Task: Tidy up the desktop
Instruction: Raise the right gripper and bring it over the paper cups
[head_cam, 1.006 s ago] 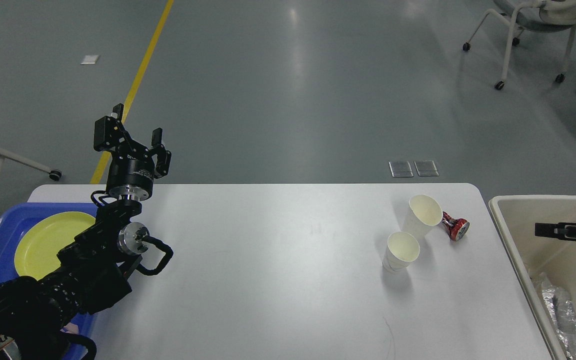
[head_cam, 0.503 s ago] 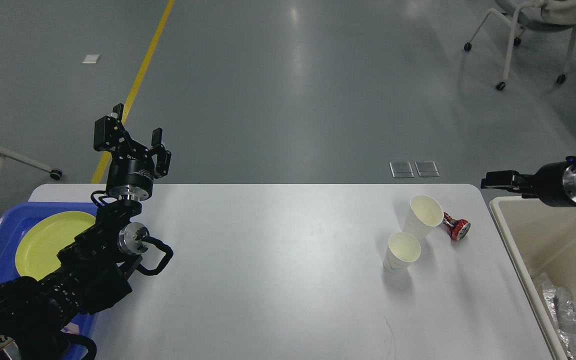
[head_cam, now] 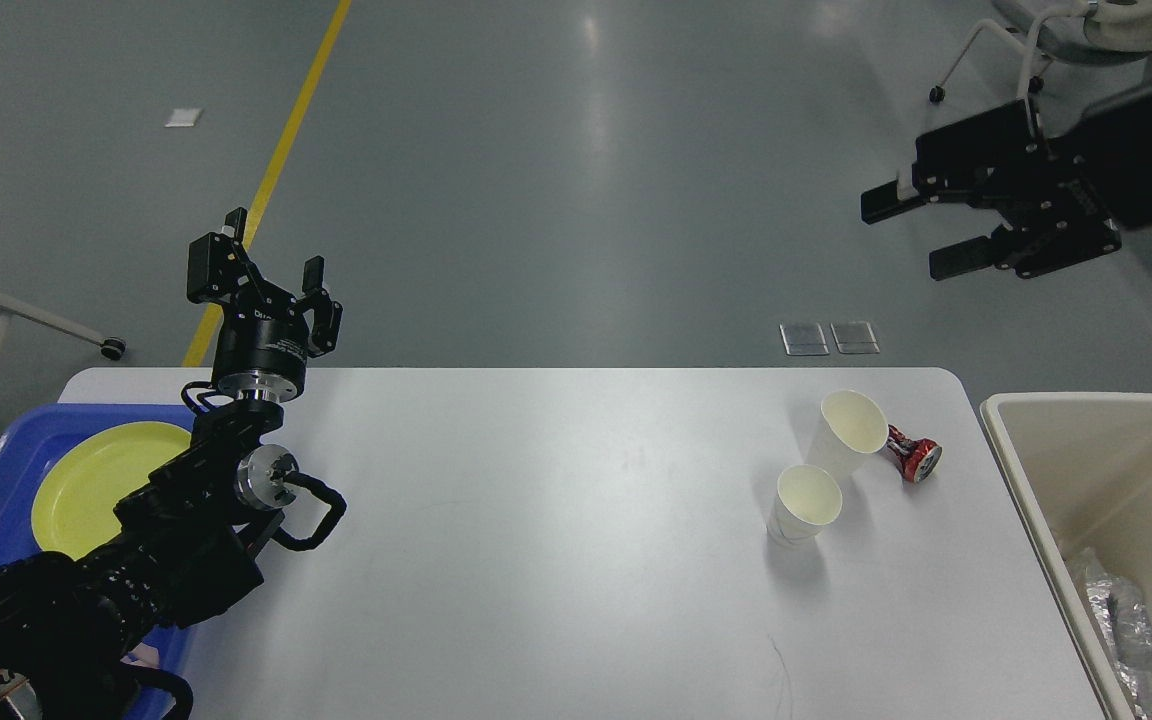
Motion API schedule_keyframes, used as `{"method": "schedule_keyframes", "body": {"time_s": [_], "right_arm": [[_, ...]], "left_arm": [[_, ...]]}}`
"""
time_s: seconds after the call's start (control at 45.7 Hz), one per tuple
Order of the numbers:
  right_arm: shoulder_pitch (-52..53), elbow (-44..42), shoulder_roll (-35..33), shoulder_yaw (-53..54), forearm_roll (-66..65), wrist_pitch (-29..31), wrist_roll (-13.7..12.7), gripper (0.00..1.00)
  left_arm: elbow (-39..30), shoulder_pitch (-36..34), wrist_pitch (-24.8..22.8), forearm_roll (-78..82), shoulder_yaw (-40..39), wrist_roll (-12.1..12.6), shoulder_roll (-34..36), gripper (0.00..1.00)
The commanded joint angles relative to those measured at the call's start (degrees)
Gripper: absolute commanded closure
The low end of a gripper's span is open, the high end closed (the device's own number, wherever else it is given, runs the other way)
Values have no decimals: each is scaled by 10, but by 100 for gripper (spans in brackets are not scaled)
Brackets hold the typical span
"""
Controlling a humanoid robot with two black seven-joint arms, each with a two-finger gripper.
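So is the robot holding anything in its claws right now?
No, nothing. The right claw is open in the air, and the left claw is open and empty too. Both cups stand untouched on the desktop.

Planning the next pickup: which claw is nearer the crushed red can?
Right. The right claw hangs open above the crushed red can; the left claw is far across the desktop.
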Motion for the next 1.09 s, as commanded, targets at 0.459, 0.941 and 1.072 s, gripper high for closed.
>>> {"method": "schedule_keyframes", "body": {"time_s": [0.459,0.941,1.072], "right_arm": [[97,59,-30,121,132,13,-199,0],[-245,31,39,118,-10,-101,-206,0],[-315,19,63,119,-41,-182,-206,0]], "left_arm": [[0,0,0,0,0,0,0,0],[0,0,0,0,0,0,0,0],[0,0,0,0,0,0,0,0]]}}
